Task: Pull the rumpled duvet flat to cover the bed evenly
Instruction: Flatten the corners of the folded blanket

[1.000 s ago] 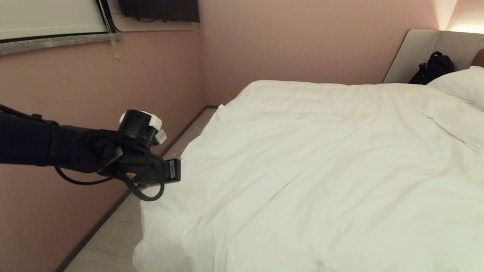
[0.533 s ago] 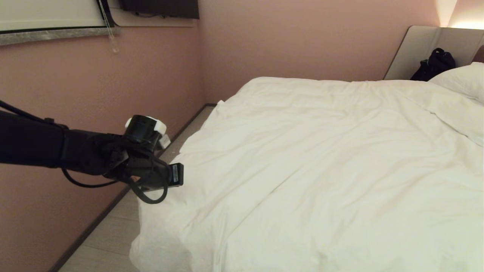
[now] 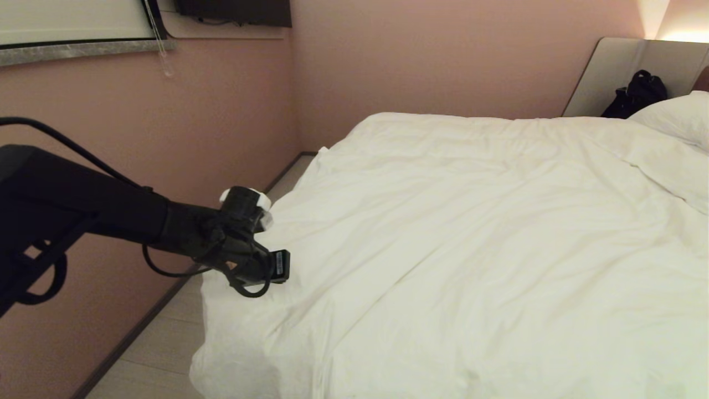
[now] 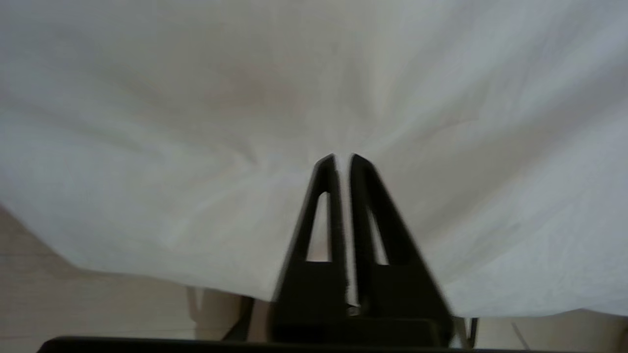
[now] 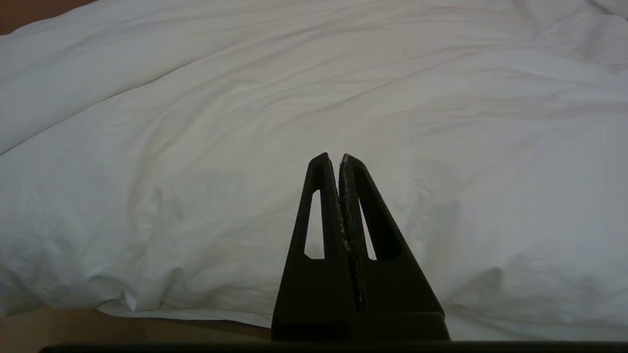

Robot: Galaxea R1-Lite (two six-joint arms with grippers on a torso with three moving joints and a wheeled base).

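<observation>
duvet: white, puffy, wrinkled, spread over most of the bed, long creases running diagonally; near-left corner hangs over the mattress edge toward the floor
bed: fills right and centre of head view, beige headboard panel at far right
left gripper: at the duvet's left side edge near the foot corner; arm reaches in from the left of the head view
left fingers: nearly together, only a thin slit between them; white cloth shows in the slit and creases fan out from the tips, so a thin fold of duvet looks pinched, grip looks slight
right gripper: not in head view; wrist view has it over the duvet, apart from the cloth
right fingers: pressed fully together, nothing between them
pillow: white, at head end, far right, partly cut off
black bag: against the headboard, behind the pillow
floor: pale planks in the strip between the bed and the wall
wall: pink, window ledge at top left
</observation>
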